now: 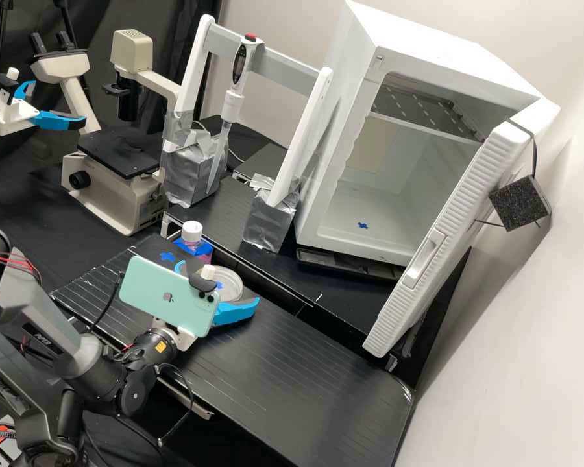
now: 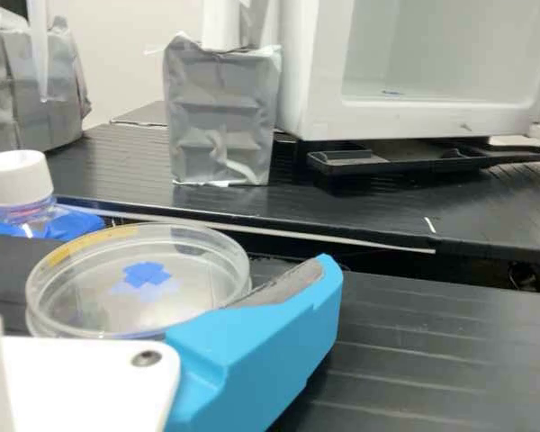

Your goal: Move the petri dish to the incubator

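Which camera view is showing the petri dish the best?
The wrist view: the petri dish appears large, with most of its round rim and a blue mark inside the outline. The high view shows it smaller, partly hidden behind the phone.

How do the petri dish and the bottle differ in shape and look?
The petri dish is low and lies flat, while the bottle is taller and stands upright. The dish is a wide round, wider than the bottle. The bottle has a white cap and a blue wrap around it; the dish is clear, with a blue patch showing at its middle. Both are at least partly see-through.
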You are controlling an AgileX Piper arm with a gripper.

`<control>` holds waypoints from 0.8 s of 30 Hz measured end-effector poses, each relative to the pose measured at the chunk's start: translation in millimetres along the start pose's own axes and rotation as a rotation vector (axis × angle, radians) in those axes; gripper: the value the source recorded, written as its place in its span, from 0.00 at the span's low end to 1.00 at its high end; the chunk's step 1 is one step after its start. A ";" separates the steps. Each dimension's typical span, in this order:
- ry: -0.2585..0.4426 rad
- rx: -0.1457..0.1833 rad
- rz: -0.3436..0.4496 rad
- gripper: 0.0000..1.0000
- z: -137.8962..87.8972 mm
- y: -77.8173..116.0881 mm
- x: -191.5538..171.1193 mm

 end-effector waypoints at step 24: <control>0.007 -0.024 0.008 0.00 4.8 -9.2 19.3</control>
